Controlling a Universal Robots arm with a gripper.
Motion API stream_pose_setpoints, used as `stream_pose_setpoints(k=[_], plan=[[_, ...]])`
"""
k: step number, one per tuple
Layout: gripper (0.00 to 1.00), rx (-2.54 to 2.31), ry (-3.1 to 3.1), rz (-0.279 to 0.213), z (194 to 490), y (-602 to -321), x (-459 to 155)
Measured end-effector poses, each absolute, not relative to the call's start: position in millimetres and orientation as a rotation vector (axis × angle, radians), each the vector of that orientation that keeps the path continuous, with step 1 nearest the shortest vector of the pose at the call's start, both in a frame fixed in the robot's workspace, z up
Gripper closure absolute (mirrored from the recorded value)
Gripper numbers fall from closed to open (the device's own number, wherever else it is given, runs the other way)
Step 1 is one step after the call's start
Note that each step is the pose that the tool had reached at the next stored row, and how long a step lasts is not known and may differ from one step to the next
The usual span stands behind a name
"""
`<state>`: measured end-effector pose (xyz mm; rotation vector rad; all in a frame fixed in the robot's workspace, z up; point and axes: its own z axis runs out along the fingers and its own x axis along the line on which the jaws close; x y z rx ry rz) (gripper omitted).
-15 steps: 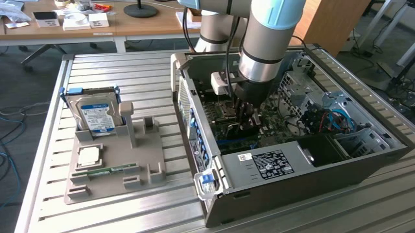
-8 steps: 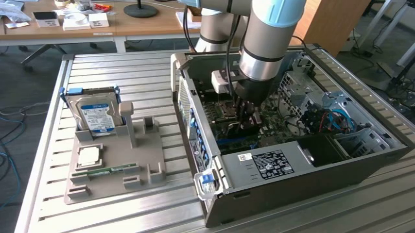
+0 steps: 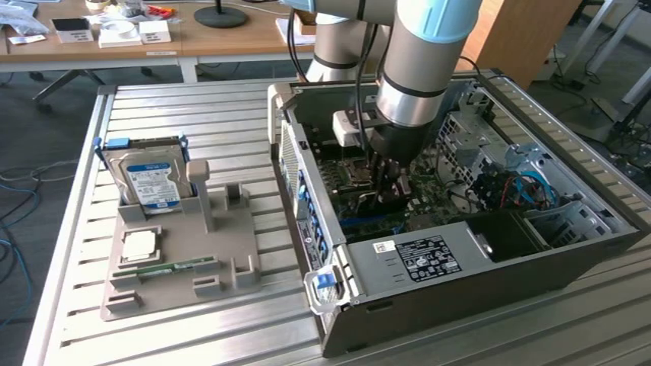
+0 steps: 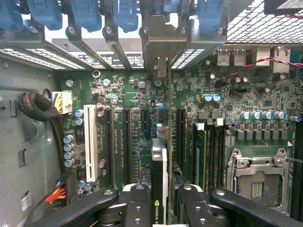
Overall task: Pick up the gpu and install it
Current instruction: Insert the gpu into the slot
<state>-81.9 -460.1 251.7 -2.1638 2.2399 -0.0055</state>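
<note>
On the exterior view's left, the hard drive [image 3: 151, 181] stands in the grey holder [image 3: 183, 263]. Rightward, the gripper [image 3: 389, 200] reaches down inside the open computer case [image 3: 458, 259], clenched on the gpu [image 4: 159, 182], held edge-on just above the motherboard [image 4: 142, 118] slots.

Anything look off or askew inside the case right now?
Nothing stands out. The gripper holds the gpu edge-on over the motherboard, in line with the black expansion slots. Its bracket end points at the rear slot covers. Nothing looks bent or loose.
</note>
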Motion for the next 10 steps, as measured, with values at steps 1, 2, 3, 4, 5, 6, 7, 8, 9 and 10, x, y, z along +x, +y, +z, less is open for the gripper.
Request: stream_pose_setpoints(k=[1, 2, 3, 4, 5, 6, 7, 8, 9, 10], plan=[[0.73, -2.164, 2.240, -0.006, 251.6, -460.0, -82.0], [0.73, -2.163, 2.240, -0.005, 251.4, -459.9, -82.2], [0.73, -2.163, 2.240, -0.005, 251.2, -459.6, -82.3], [0.73, -2.162, 2.241, -0.005, 251.2, -459.2, -82.4], [0.73, -2.162, 2.241, -0.005, 251.2, -458.9, -82.4], [0.73, -2.162, 2.241, -0.005, 251.1, -458.7, -82.3], [0.73, -2.162, 2.241, -0.005, 251.1, -458.7, -82.3], [0.73, -2.162, 2.241, -0.005, 251.1, -458.7, -82.3], [0.73, -2.162, 2.241, -0.005, 251.2, -458.7, -82.4], [0.73, -2.162, 2.242, -0.005, 251.1, -458.6, -82.9]])
